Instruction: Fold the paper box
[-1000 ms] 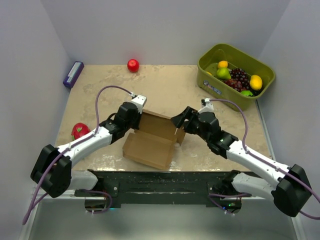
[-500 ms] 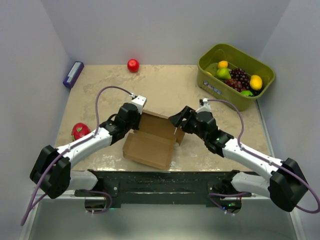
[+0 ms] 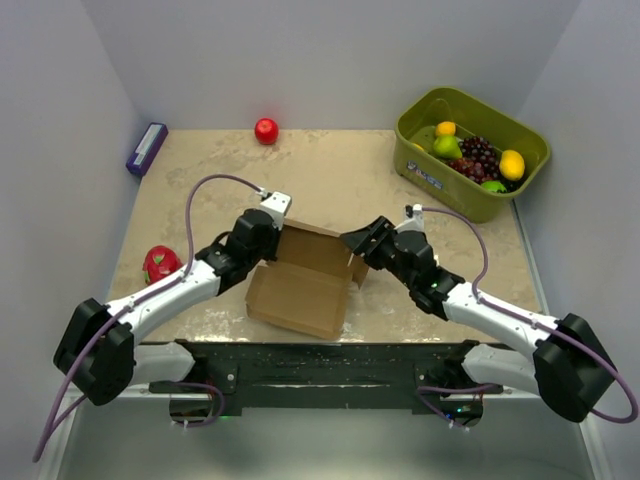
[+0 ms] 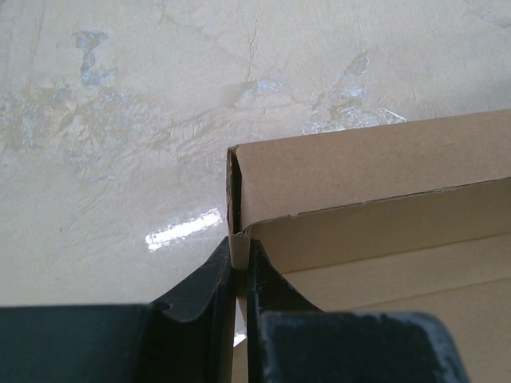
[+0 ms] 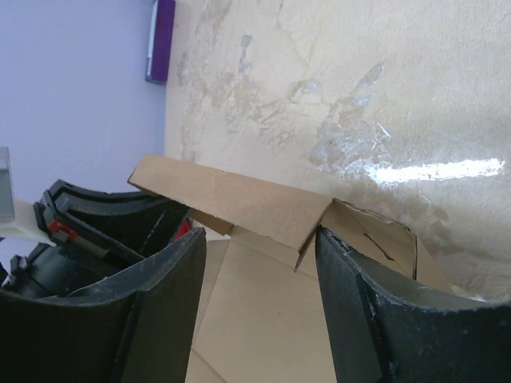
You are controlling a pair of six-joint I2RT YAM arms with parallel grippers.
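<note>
The box (image 3: 300, 290), partly folded, lies on the table (image 3: 330, 170), midway left to right and toward the near edge. The left gripper (image 4: 239, 251) is pressed together on a thin wall at the box's left corner, with the card pinched between both fingers. The right gripper (image 5: 262, 239) stands spread at the box's far-right corner, with a raised flap between its fingers (whether either finger touches the card, I cannot tell). A green bin (image 3: 420, 172) of fruit sits at the far right. A red apple (image 3: 266, 130) rests at the far edge.
</note>
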